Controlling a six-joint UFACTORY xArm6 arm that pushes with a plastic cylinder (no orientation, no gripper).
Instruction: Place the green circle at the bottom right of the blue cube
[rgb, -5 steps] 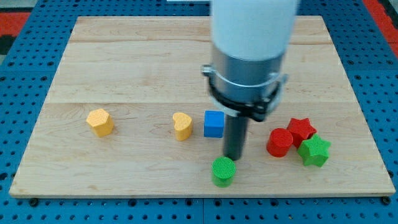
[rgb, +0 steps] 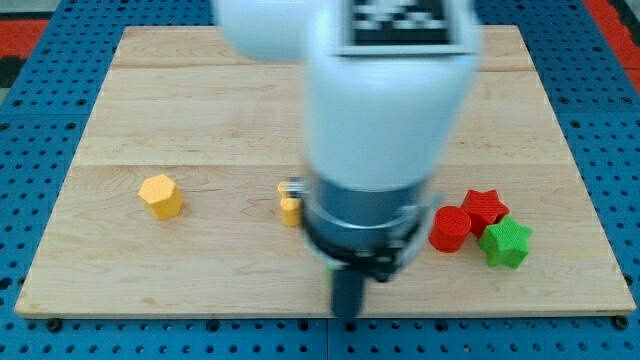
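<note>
Bulk of the arm fills the middle of the view, so the task's things are mostly hidden: only a sliver of the green circle shows, just under the arm's body, and the blue cube cannot be made out and is presumed to lie behind the arm's body near the worktop's (rgb: 120, 120) centre or towards 6 o'clock. No hand is fitted. The arm ends in a bare rod, so nothing is clenched or grasped, and blocks can only be pushed.

My tip (rgb: 347, 316) is seen low at 6 o'clock, close to the worktop's near edge. Whether it touches any block cannot be told. Such a low position would suit a push made from below or beside the circle, though this is only a judgement.

A yellow block (rgb: 290, 209), half covered by the arm, sits just towards 9 o'clock of it, and a yellow hexagon (rgb: 160, 195) lies well apart at 9 o'clock. At 4 o'clock a red cylinder (rgb: 450, 228), a red star (rgb: 485, 206) and a green star (rgb: 505, 243) are bunched together, clear of the working area.
</note>
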